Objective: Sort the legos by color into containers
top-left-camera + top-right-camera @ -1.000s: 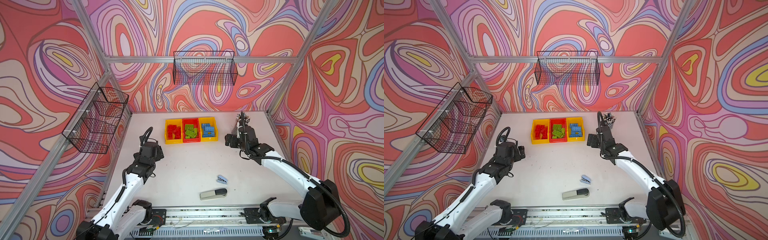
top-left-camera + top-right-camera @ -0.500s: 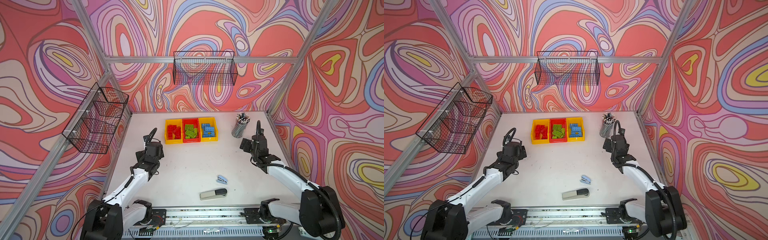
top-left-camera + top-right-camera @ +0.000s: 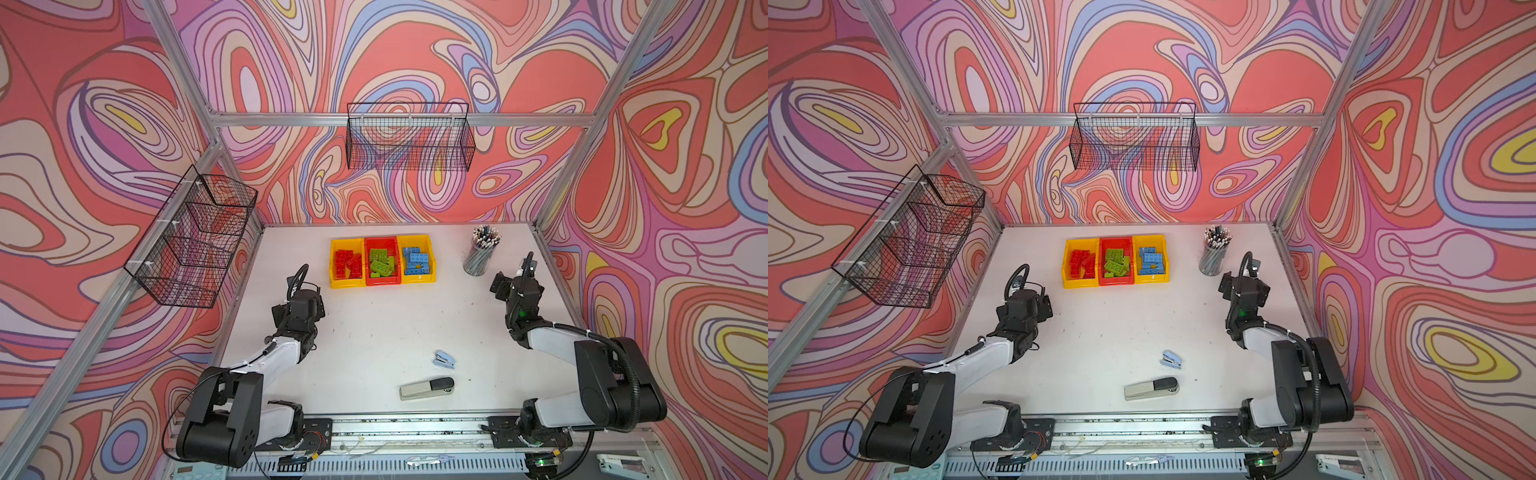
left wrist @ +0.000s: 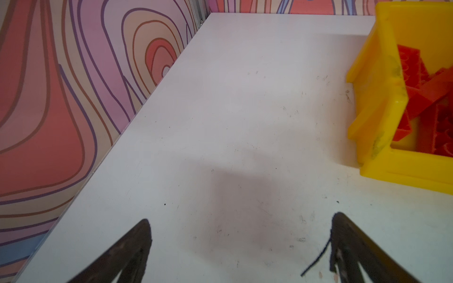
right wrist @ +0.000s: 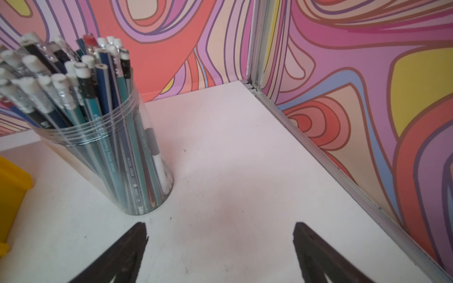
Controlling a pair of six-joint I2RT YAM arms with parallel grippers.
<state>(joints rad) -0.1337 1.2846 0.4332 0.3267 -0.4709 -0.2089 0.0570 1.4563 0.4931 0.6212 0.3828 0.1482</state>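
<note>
Three joined containers stand at the back middle of the table. The left yellow bin (image 3: 347, 283) (image 4: 377, 98) holds red legos (image 3: 348, 264) (image 4: 414, 71). The middle red bin (image 3: 382, 281) holds green legos (image 3: 381, 262), and the right yellow bin (image 3: 419, 278) holds blue legos (image 3: 415, 259). No loose lego shows on the table. My left gripper (image 3: 301, 305) (image 4: 241, 220) hovers open and empty over bare table, in front of and left of the bins. My right gripper (image 3: 517, 286) (image 5: 220, 224) is open and empty, just right of the pencil cup.
A clear cup of pencils (image 3: 478, 257) (image 5: 117, 156) stands right of the bins. A small light-blue stapler (image 3: 444, 359) and a longer grey-and-black stapler (image 3: 426, 388) lie near the front. Black wire baskets hang on the back wall (image 3: 409, 141) and left wall (image 3: 195, 241).
Both arms have folded and lowered their grippers. The right gripper moved right, uncovering the pencil cup. Both stayed open and empty.
</note>
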